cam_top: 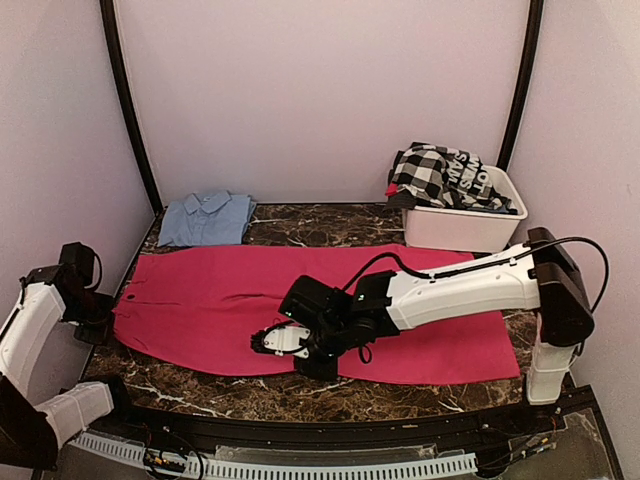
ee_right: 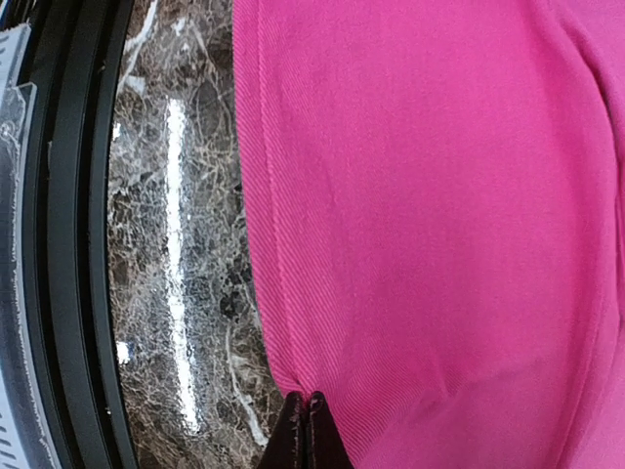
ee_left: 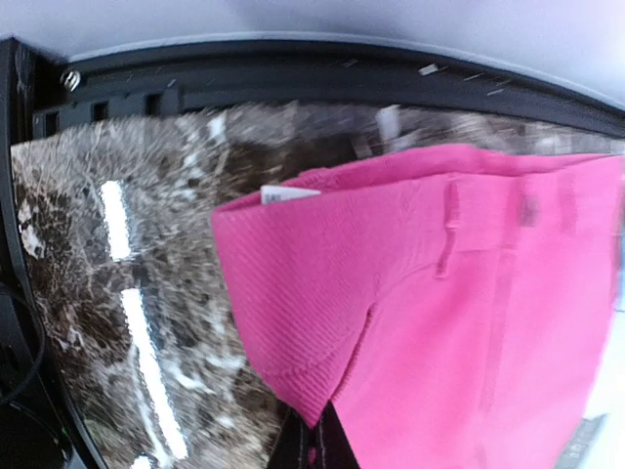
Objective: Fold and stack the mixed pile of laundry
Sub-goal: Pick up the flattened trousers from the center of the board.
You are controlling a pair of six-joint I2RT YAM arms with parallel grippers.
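Bench [cam_top: 300,225]: dark veined marble.
Magenta-pink trousers [cam_top: 220,300] lie flat lengthwise across the middle, waistband at the left end. The right arm reaches over the near half and covers part of them.
White tub [cam_top: 460,232] at far right, just beyond the trousers. A black-and-white checked garment [cam_top: 430,172] is heaped in it, with dark lettered cloth alongside that is too bunched to identify.
Light-blue shirt [cam_top: 207,217], folded, far left, apart from the trousers.
Right gripper [ee_right: 307,430]: fingertips together on the trousers' near hem. Only the tips show in the wrist view.
Left gripper [ee_left: 311,445]: pinched on the waistband corner, which sits raised off the bench. Its fingers are mostly cut off at the frame edge, and the view is blurred.
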